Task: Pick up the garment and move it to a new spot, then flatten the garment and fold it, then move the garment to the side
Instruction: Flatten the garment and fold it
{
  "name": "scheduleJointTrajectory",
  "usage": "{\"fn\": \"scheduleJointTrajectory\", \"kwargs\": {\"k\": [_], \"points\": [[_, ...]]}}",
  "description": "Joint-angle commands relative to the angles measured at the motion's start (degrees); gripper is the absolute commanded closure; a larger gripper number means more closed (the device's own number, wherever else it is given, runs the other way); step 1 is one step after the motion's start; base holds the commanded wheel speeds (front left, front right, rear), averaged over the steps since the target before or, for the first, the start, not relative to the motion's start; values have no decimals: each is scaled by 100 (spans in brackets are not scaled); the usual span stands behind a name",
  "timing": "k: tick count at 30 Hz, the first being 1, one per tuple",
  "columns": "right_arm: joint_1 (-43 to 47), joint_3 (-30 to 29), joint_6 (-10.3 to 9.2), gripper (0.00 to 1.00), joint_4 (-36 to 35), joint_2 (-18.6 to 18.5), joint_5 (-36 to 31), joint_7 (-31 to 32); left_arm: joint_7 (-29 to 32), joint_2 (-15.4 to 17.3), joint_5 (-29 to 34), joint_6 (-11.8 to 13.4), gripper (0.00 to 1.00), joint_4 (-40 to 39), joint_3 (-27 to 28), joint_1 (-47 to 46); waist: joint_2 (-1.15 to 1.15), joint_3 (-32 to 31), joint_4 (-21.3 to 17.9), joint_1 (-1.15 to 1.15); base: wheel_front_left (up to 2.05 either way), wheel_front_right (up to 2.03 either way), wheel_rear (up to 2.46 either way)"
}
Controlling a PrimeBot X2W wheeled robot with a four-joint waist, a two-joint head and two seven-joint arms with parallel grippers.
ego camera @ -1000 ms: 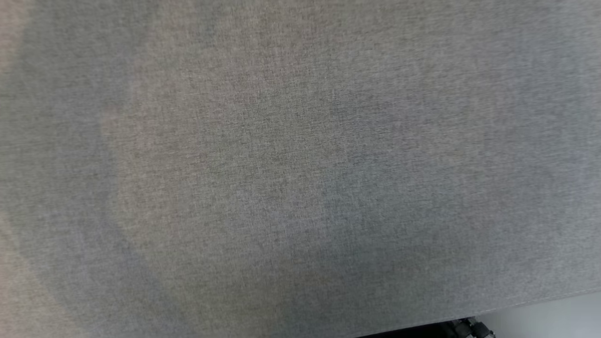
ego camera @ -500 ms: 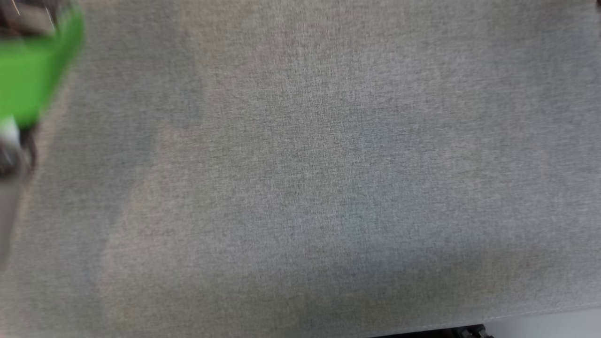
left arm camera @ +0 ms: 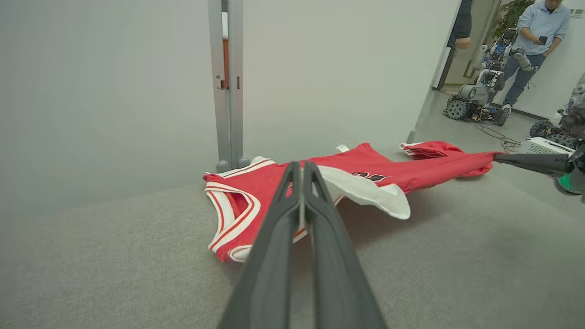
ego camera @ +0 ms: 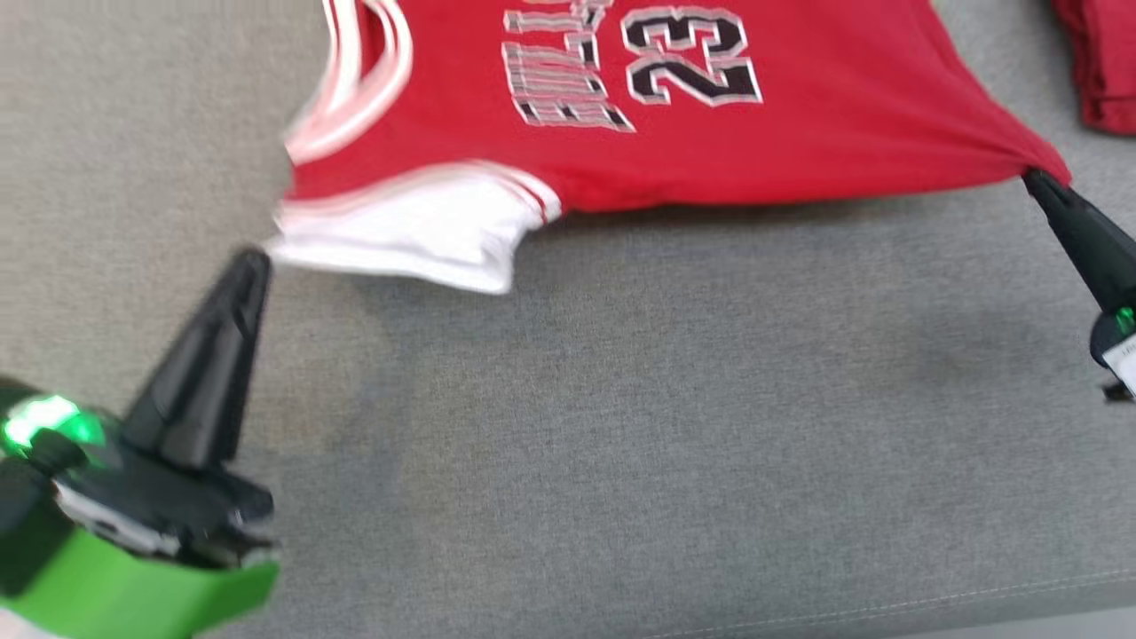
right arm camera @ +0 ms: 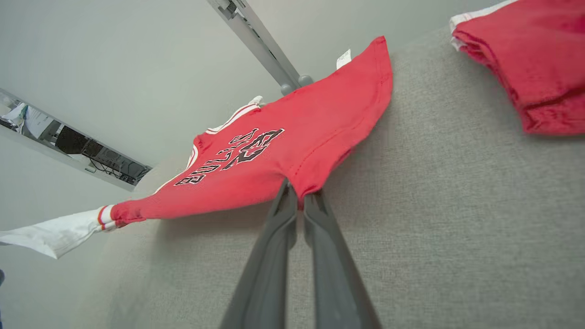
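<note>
— What sits nearest the head camera?
— The left pincer [ego camera: 253, 260], at 8 o'clock. Its dark fingers are pressed together and point toward 1 o'clock. Their tips meet the white corner of the basketball jersey [ego camera: 799, 133]. That corner is lifted and drawn out to a point there, with shadow beneath it, so the pincer has it pinched.

— And the other one?
— The right pincer [ego camera: 1035, 176] comes in at 3 o'clock and aims toward 11 o'clock. It is closed on the jersey's red hem corner, which bunches into wrinkles at the tips.

— So where is the jersey?
— At 12 o'clock, stretched between the two pincers over the grey woven surface [ego camera: 666, 426]. It is red with white-trimmed armholes, and a black 23 with lettering beside it faces up. Its far part lies on the surface; its near edge is raised off it.

— Anything past it?
— A second red garment [ego camera: 1100, 80], folded, at 2 o'clock, apart from the jersey. In the left wrist view a grey metal post [left arm camera: 228, 82] stands behind the jersey at 11 o'clock, against a pale wall [left arm camera: 114, 91]. Farther off, at 2 o'clock, a wheeled robot [left arm camera: 475, 96] sits on the floor. A person [left arm camera: 534, 36] in a light blue top stands beyond it.
</note>
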Motion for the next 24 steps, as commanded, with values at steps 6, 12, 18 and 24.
{"fn": "scheduleJointTrajectory", "kwargs": {"k": [6, 12, 18, 24], "points": [[1152, -360, -1, 100, -189, -284, -1, -14, 418, 355, -254, 23, 100, -623, -201, 817, 0, -825, 198, 1, 0, 0, 0], [1862, -525, -1, 100, -531, -498, 27, -14, 714, 537, -318, 217, 100, -1130, -225, 1097, 0, -876, 256, 1, 0, 0, 0], [1832, -509, -1, 100, -596, -429, 106, 115, 866, 323, -126, 99, 100, -781, -461, 547, 0, -659, 177, 1, 0, 0, 0], [1436, -452, -1, 100, -215, -81, 216, 483, 856, -229, -84, -217, 100, 107, -735, -356, 0, -400, 110, 1, 0, 0, 0]]}}
